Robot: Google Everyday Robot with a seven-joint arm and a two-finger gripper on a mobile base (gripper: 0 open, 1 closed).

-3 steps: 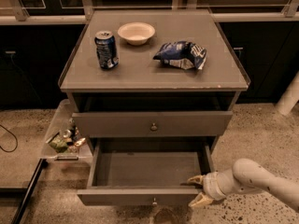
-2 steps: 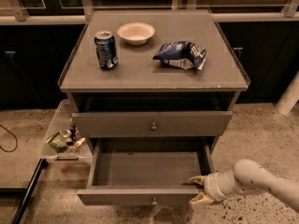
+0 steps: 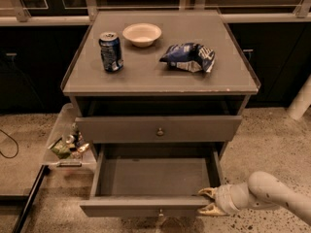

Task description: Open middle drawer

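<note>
The middle drawer (image 3: 146, 207) is a wide, shallow grey drawer with a small round knob (image 3: 160, 212). It stands pulled far out and its inside is bare. Above it, the taller-fronted top drawer (image 3: 121, 129) is nearly closed. The lowest drawer is out of view. My gripper (image 3: 203, 202) comes in from the lower right on a white arm (image 3: 265, 193). It sits at the right end of the middle drawer's front. Its yellowish fingers (image 3: 208, 192) are spread, one at the front's top edge and one lower down. It holds nothing.
On the cabinet top (image 3: 146, 76) stand a blue can (image 3: 111, 51), a white bowl (image 3: 142, 34) and a blue chip bag (image 3: 188, 57). A clear bin (image 3: 68, 144) of small items sits on the floor at the cabinet's left. A white post (image 3: 301, 101) stands at the right.
</note>
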